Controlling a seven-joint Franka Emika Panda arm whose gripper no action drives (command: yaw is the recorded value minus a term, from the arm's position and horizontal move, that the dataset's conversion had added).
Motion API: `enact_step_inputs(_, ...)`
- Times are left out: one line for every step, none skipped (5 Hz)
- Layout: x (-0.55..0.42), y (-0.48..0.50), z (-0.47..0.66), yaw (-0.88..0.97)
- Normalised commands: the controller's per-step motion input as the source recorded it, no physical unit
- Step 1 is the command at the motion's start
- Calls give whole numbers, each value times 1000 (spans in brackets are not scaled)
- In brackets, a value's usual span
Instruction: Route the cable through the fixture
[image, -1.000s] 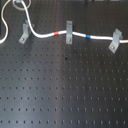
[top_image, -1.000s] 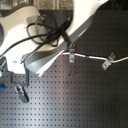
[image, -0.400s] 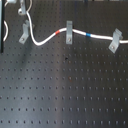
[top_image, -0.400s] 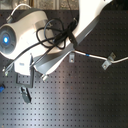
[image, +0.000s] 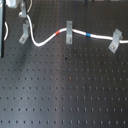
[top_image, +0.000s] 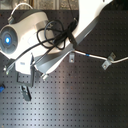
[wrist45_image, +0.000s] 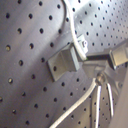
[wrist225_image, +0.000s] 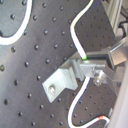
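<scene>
The cable (image: 45, 40) is a white cord. It drops from my gripper (image: 20, 11) at the first exterior view's top left, sags in a loop, then rises through its red band (image: 60, 32), the slim upright clip (image: 68, 33) and its blue band (image: 89, 36) to the broad clip (image: 116, 40). The fixture (image: 22, 36), a small slanted grey clip, stands just under the gripper with the cable passing close beside it. In the second wrist view the cable (wrist225_image: 74, 35) runs onto the fixture's notched top (wrist225_image: 65, 80), where my gripper (wrist225_image: 88, 61) looks shut on it. In the second exterior view the arm (top_image: 75, 35) hides the fixture.
The dark perforated board (image: 65, 90) carries everything. A dark upright part of the arm shows at the first exterior view's left edge. A small dark object (top_image: 25, 92) and a blue piece (top_image: 1, 90) lie at the second exterior view's lower left.
The arm has shifted in the second exterior view. The gripper has carried the cable over to the fixture, and the slack beside it has sagged into a deeper loop.
</scene>
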Motion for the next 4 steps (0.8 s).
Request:
enact_step_inputs(-326,219,82,191)
enact_step_inputs(-338,210,200,177)
enact_step_inputs(-259,110,387,97)
enact_step_inputs(-342,97,464,146)
